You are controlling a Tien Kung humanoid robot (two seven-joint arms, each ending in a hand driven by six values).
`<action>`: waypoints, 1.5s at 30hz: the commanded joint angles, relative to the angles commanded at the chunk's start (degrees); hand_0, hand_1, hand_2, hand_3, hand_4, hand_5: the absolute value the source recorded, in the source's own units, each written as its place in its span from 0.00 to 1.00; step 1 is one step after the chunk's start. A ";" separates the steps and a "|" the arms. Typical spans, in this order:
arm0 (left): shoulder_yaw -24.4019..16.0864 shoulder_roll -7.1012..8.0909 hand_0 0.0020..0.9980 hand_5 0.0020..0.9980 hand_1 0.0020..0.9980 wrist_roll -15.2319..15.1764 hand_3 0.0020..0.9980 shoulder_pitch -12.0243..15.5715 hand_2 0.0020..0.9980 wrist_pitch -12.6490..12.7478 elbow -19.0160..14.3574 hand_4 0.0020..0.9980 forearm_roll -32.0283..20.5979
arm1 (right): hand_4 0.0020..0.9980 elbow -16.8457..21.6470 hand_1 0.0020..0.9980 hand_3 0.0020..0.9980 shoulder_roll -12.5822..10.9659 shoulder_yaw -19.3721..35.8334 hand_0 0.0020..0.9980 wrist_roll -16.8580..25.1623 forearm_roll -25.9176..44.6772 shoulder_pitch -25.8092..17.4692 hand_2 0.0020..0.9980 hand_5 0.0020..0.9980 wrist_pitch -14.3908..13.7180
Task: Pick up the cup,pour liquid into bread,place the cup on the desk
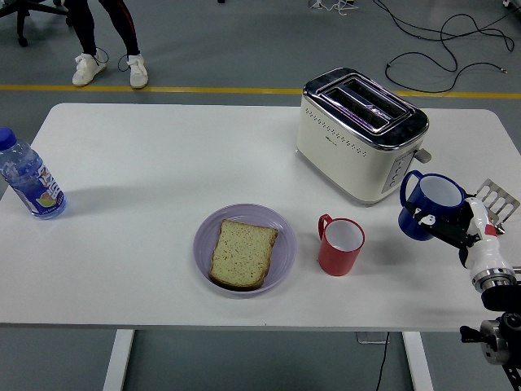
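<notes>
A blue cup (430, 205) with a white inside hangs above the table at the right, its handle toward the toaster. My right hand (450, 227) is shut on it from the near right side. A slice of bread (242, 253) lies on a lilac plate (281, 238) near the front middle. A red cup (340, 245) stands upright just right of the plate, between it and the blue cup. My left hand is out of view.
A cream toaster (361, 133) stands at the back right, close behind the blue cup. A metal rack (498, 198) lies at the right edge. A water bottle (28, 177) stands at the far left. A person's legs (104, 41) show beyond the table.
</notes>
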 joint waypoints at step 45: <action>0.93 -0.13 0.68 0.95 0.71 0.07 0.66 0.05 0.74 0.16 0.00 0.41 -1.19 | 0.66 7.50 0.32 0.52 -5.76 -29.92 0.29 -20.27 -26.07 29.76 0.48 0.05 11.28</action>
